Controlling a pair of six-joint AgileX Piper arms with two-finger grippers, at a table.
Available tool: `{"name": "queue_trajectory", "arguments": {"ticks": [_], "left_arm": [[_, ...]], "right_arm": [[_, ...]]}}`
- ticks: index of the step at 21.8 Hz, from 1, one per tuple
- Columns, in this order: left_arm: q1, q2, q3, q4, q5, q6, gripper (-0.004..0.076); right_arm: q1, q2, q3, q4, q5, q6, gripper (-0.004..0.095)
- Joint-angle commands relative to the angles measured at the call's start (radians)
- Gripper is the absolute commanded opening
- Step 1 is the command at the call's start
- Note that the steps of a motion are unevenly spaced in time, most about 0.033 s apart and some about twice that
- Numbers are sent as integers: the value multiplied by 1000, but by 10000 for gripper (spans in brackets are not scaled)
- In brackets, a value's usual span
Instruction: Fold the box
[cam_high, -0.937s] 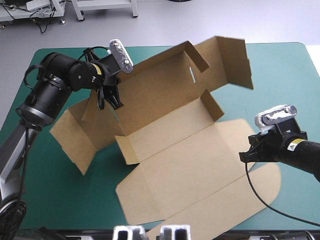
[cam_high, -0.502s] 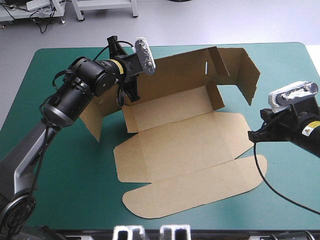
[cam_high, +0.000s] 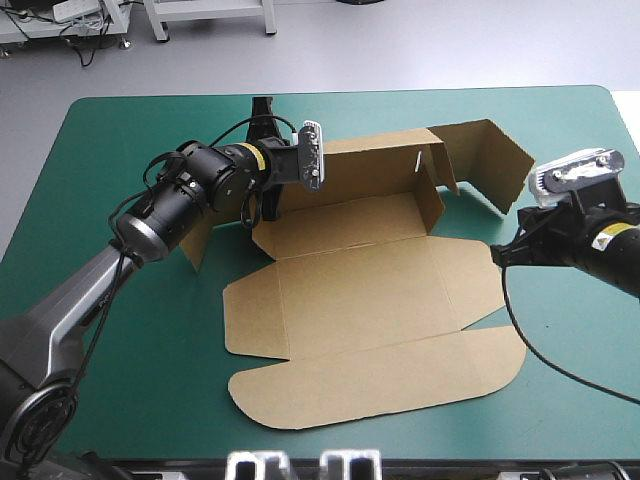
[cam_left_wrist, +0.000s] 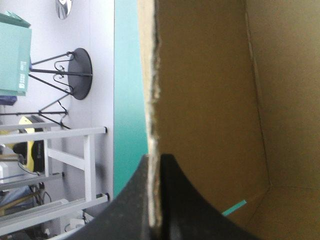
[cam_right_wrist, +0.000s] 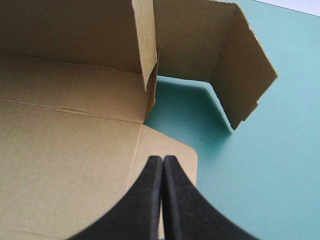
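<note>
Bright, even light falls from above on the bench (cam_high: 150, 400), with no glare. The box (cam_high: 370, 300) throws only soft, short shadows beside its raised walls. In the right wrist view, 1 darker shadow lies under the raised flap (cam_right_wrist: 245, 75). In the left wrist view, the box's inner face is dim.

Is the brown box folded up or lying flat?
Partly folded: the box has its back wall upright, the left gripper shut on a raised edge; front panel and lid lie flat.

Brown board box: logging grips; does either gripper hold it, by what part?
The left black-fingered gripper clamps the brown board box by a raised wall's cut edge, far left corner; the right gripper holds nothing.
</note>
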Motion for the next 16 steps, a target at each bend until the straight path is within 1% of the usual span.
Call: {"name": "queue_trajectory", "arguments": {"ticks": [1, 4, 7, 9, 12, 14, 16], "left_arm": [[-6, -45, -1, -11, -111, 79, -9], [-6, -50, 15, -81, -112, 186, -9], [28, -79, 37, -253, -124, 311, -9], [68, -99, 38, -339, -130, 364, -9], [104, -105, 38, -377, -146, 384, -9], [104, -103, 58, -373, -159, 410, -9], [102, -103, 81, -373, -185, 414, -9]], "right_arm": [[-1, 53, -66, -1, -71, 2, -18], [-1, 138, -155, -1, -67, 4, -18], [-2, 261, -322, -4, -34, 4, -19], [-2, 341, -427, -4, 3, -4, -19], [-5, 477, -594, -4, 48, 4, -19], [-33, 604, -753, 42, 117, 5, -19], [-79, 739, -936, 122, 227, 5, -19]]}}
